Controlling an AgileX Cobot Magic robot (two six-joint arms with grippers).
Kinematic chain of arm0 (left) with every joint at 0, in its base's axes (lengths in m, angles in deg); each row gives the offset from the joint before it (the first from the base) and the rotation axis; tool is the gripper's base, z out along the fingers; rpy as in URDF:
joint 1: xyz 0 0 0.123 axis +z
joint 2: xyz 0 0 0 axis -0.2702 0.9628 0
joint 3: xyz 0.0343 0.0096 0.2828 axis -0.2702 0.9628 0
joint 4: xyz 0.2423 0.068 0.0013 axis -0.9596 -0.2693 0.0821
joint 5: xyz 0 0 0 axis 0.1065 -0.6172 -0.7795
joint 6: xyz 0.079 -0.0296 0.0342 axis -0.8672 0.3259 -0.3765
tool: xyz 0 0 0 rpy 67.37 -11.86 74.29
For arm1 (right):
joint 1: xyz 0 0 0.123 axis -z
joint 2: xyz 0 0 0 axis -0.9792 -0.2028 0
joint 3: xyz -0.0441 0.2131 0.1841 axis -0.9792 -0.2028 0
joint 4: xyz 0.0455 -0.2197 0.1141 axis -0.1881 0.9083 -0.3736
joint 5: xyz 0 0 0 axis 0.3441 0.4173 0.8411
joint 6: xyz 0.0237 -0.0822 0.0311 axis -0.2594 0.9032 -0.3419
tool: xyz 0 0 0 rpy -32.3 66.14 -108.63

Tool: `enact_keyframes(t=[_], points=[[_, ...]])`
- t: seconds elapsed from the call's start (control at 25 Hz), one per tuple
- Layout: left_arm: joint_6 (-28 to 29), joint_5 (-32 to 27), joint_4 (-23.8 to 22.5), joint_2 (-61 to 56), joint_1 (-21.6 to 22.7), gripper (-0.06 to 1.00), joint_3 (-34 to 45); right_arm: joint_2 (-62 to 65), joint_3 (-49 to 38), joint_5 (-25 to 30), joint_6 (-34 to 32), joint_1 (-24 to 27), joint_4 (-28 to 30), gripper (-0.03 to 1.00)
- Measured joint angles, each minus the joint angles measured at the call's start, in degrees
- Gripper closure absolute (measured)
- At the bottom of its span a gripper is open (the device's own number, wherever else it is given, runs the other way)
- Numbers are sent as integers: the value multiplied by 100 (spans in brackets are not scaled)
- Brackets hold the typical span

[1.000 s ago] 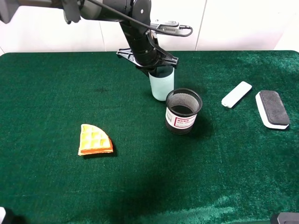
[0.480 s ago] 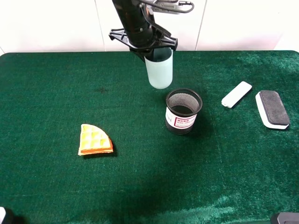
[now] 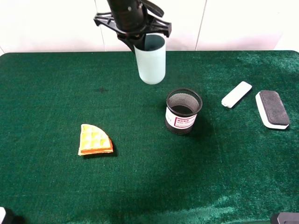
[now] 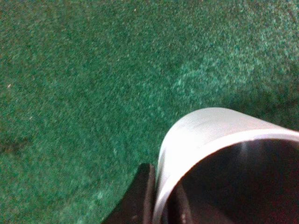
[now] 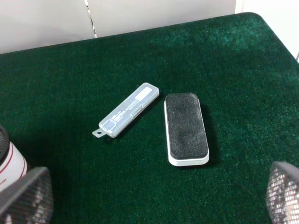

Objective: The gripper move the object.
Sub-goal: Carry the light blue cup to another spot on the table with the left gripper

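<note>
The pale blue-green cup (image 3: 150,60) hangs upright in the air above the far middle of the green table (image 3: 56,93), to the back left of the mesh holder. My left gripper (image 3: 139,39) is shut on the cup's rim, with one jaw inside and one outside. In the left wrist view the cup (image 4: 205,135) fills the lower right, with a black finger (image 4: 139,200) against its outer wall. My right gripper (image 5: 154,200) is open and empty, its fingertips (image 5: 25,196) spread wide above the table's right side.
A black mesh pen holder (image 3: 183,111) with a white label stands right of centre. A waffle wedge (image 3: 95,140) lies at the left. A white flat case (image 3: 236,94) and a black-topped eraser (image 3: 272,108) lie at the right; they also show as the case (image 5: 126,115) and the eraser (image 5: 186,128).
My left gripper has lifted the cup off the table and carried it up and to the left, away from the mesh holder. Nothing else has moved.
</note>
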Motion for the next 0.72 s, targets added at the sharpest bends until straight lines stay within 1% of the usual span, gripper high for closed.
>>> enact_keyframes(t=[0.2, 0.44, 0.72], points=[[-6, -387, -11, -340, 0, 88, -13, 0, 0, 0, 0, 0, 0, 27], [-156, -1069, -181, -707, 0, 88, -13, 0, 0, 0, 0, 0, 0, 27], [-262, -1133, -396, -1184, 0, 88, 76, 0, 0, -6, 0, 0, 0, 27]])
